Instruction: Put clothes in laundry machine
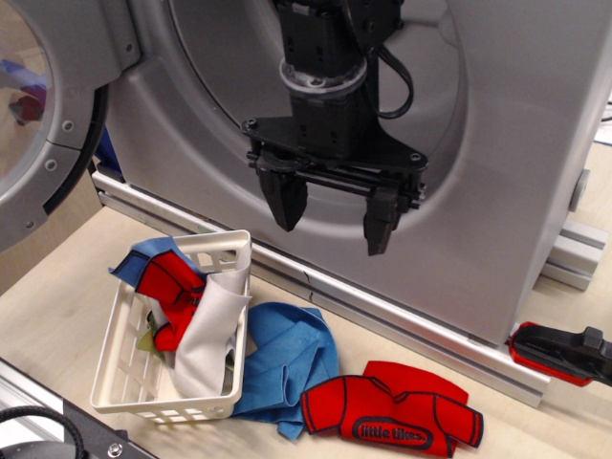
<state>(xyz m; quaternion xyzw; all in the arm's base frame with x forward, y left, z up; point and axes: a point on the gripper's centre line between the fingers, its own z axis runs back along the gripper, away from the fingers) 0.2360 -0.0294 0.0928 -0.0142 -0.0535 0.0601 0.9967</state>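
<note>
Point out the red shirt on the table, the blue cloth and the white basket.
red shirt (402, 421): main camera view, on its chest above the printed logo.
blue cloth (287, 356): main camera view, on the flat middle fold.
white basket (113, 368): main camera view, on the slatted left wall.

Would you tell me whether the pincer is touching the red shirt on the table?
Apart. The only view shows the pincer open, empty, well above the red shirt.
</note>
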